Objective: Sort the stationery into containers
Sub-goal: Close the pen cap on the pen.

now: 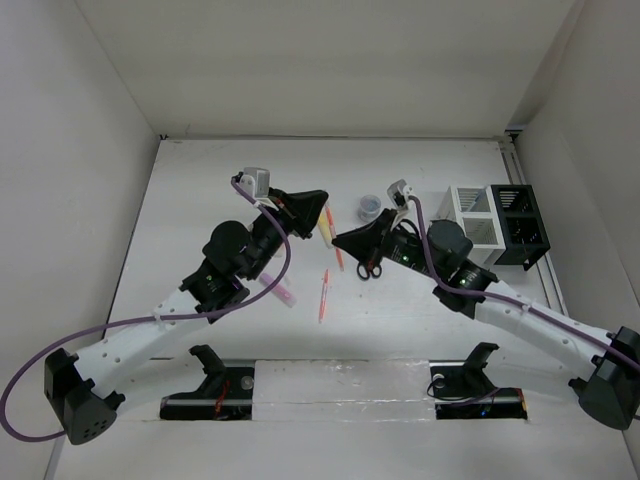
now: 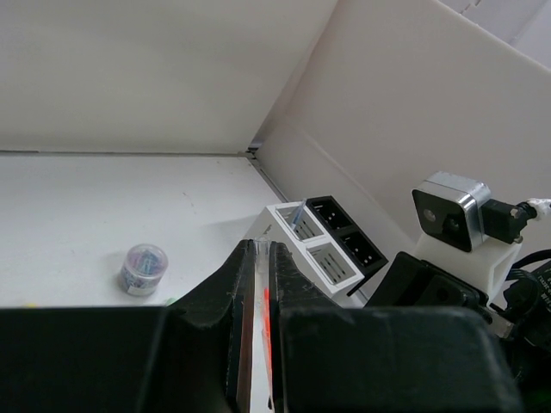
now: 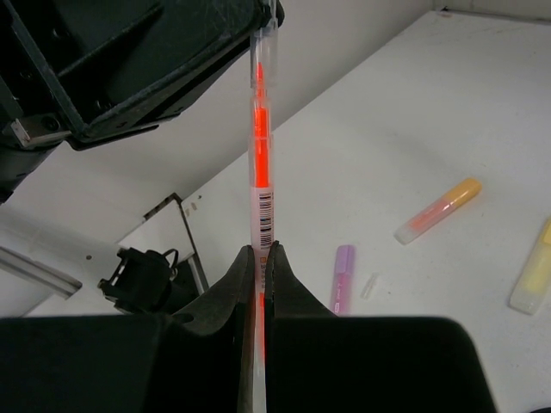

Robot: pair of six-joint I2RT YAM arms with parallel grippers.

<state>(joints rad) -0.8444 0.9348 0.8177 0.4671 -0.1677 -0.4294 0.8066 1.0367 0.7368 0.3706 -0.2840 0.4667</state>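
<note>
left pincer [image 2: 261,251]: clenched on orange-red pen [image 3: 258,155] | right pincer [image 3: 261,253]: clenched on same pen's middle

No readable text; barcode [image 3: 265,213] on orange-red pen [image 3: 258,155]

Overhead view looking down, close wrist views, both sharing pen [image 3: 260,155]

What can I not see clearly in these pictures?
Scissors: top view, blades hidden under the right gripper.
Black box: top view, inside too dark to see.
Pen: right wrist view, upper end hidden inside the left gripper.
</note>
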